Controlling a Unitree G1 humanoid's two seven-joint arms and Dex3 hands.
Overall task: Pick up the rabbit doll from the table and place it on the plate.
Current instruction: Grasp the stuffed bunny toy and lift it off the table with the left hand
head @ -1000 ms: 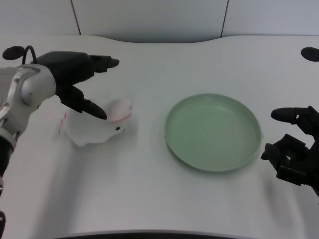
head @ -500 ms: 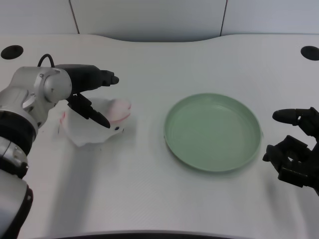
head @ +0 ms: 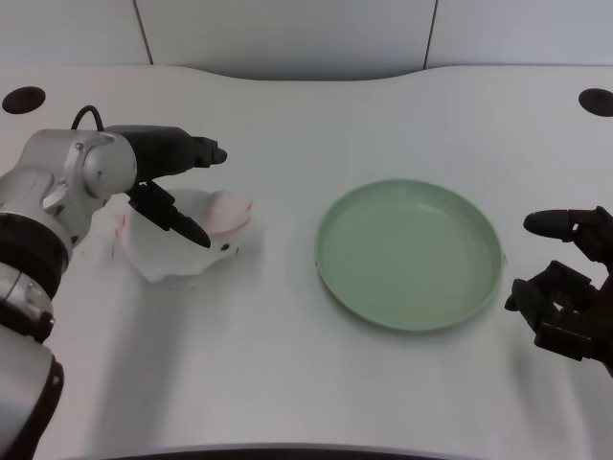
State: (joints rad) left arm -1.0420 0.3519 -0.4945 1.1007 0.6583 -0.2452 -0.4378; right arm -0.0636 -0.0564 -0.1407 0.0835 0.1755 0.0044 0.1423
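A white rabbit doll point(head: 192, 235) with pink ears lies on the table left of centre. My left hand point(head: 168, 177) hovers over it with fingers apart: the upper fingers point(head: 196, 152) point right above the doll, and a lower finger reaches down across its body. The hand holds nothing. The green plate point(head: 410, 253) sits empty to the right of the doll, well apart from it.
My right hand point(head: 567, 287) hovers at the right edge, just beyond the plate. Black round holes point(head: 23, 99) mark the table's far corners. The table's front edge runs along the bottom of the view.
Over the second the left arm swung in and lowered toward the doll, and the camera shifted slightly. In the last half second almost nothing moved.
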